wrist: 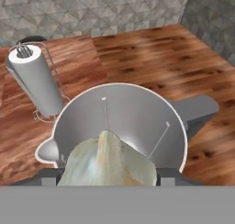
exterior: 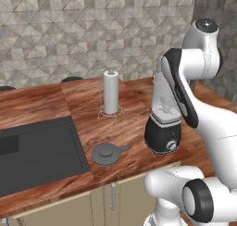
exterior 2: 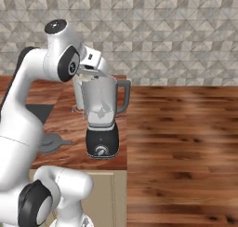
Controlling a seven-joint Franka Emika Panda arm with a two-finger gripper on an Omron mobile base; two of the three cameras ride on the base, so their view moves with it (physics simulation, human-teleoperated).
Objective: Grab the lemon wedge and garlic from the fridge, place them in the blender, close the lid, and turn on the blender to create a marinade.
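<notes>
Jaws grip garlic (wrist: 106, 165) above blender (wrist: 121, 126); left base view adds lid (exterior: 108, 153).

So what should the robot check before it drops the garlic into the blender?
1. Garlic held in the claw: ok, it sits between the finger tips.
2. Claw above the blender jar's open top: ok, the hand view looks straight down into it.
3. Lid off the jar: ok, it lies on the counter beside the blender.
4. Lemon wedge already inside: cannot tell.
5. Paper-towel roll out of the way: ok, it stands apart behind the blender.
</notes>
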